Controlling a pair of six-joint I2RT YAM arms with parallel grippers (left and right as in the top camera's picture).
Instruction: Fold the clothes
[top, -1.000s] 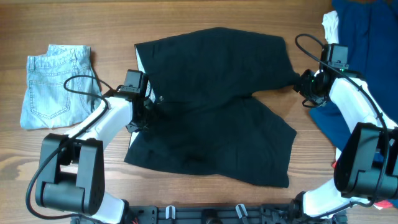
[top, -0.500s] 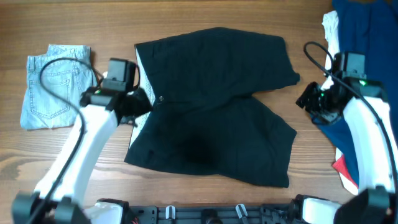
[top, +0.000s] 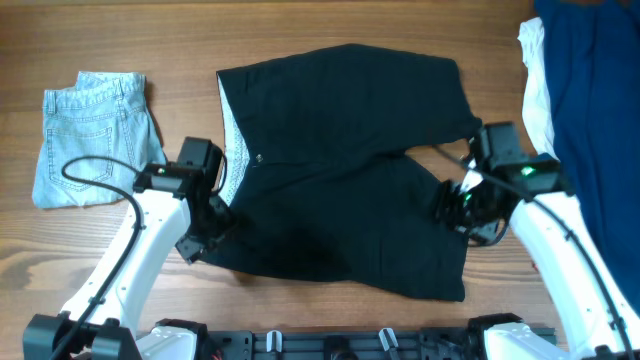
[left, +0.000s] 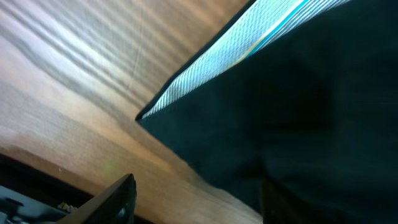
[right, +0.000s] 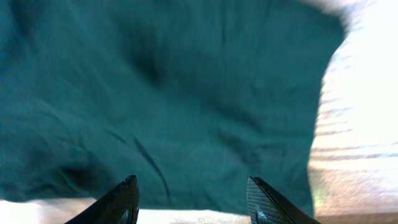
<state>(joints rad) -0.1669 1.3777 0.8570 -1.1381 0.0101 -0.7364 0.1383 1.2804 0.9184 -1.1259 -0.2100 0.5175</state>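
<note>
The black shorts (top: 340, 150) lie spread flat in the middle of the table, waistband at the left with pale lining showing. My left gripper (top: 205, 230) is open at the shorts' lower left corner. The left wrist view shows that corner (left: 292, 106) with its striped pale lining, and my open fingers (left: 193, 199) over the wood and the fabric edge. My right gripper (top: 455, 205) is open over the right edge of the lower leg. The right wrist view shows the dark fabric (right: 168, 93) beyond my open fingers (right: 193, 199).
Folded light-blue denim shorts (top: 90, 135) lie at the far left. Dark blue (top: 595, 110) and white (top: 538, 80) garments lie along the right edge. Bare wood shows at the back and front of the table.
Both arms have moved up and toward the front. The left gripper moved from the waistband to the lower left corner. The right gripper moved from the right side onto the lower leg.
</note>
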